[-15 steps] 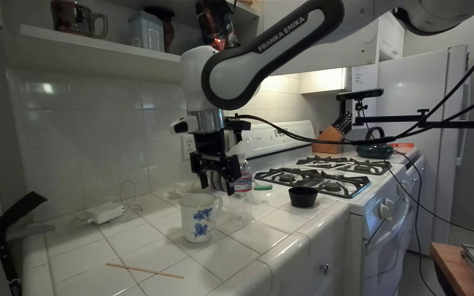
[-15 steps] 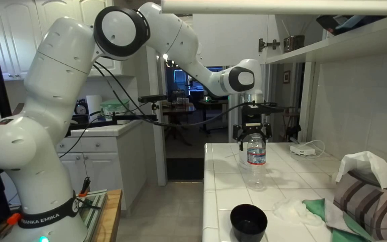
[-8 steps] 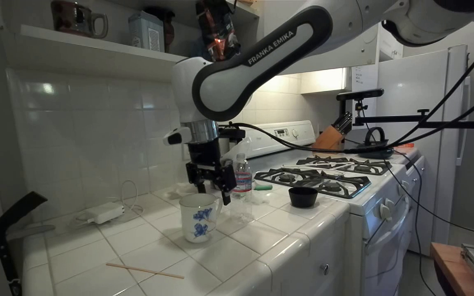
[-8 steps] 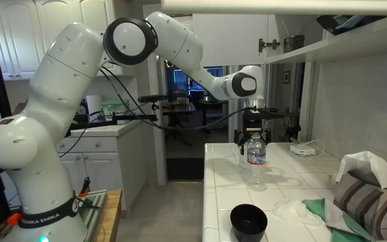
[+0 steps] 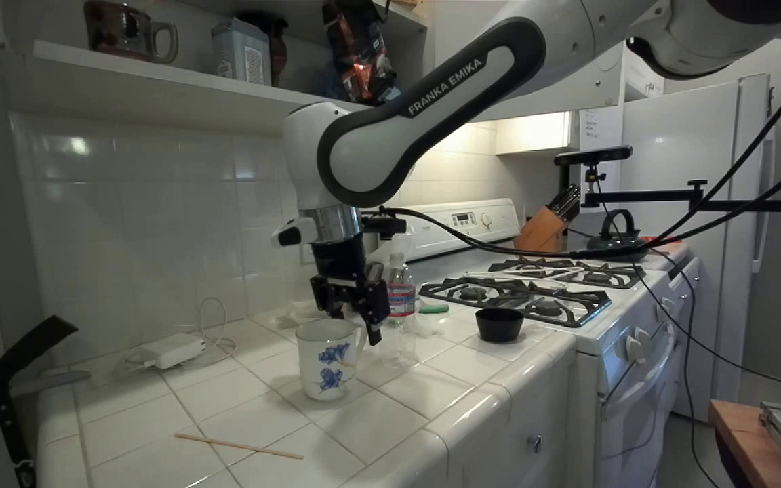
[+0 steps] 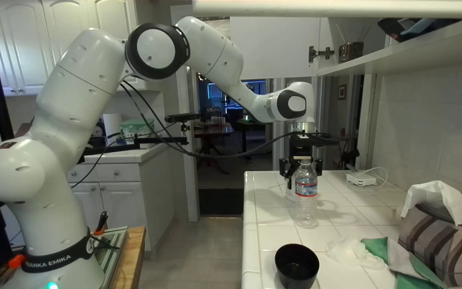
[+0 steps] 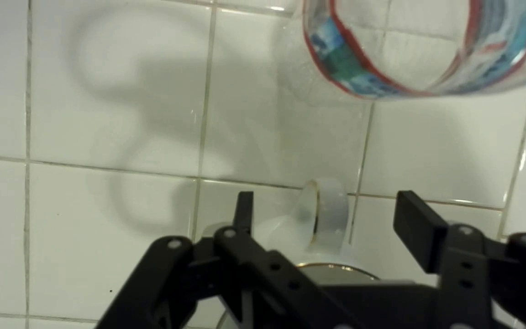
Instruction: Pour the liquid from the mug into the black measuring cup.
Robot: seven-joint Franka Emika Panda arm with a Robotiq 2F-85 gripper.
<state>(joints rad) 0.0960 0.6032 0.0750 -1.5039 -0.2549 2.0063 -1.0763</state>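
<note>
In an exterior view, the white mug (image 5: 326, 362), marked with blue flowers, stands upright just left of and below centre; the black measuring cup (image 5: 499, 327) stands right of centre. The gripper (image 7: 329, 217) lies lower in both exterior views than one second earlier, whereas mug, cup and clear bottle (image 6: 306, 206) occupy unchanged positions. In the wrist view, the gripper's fingers (image 7: 418, 230) are spread wide, the mug's handle (image 7: 334, 208) appearing between them, right of and below centre; contact cannot be determined.

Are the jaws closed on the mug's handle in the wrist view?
No, the jaws stand open, with visible gaps on both sides of the mug's handle.
</note>
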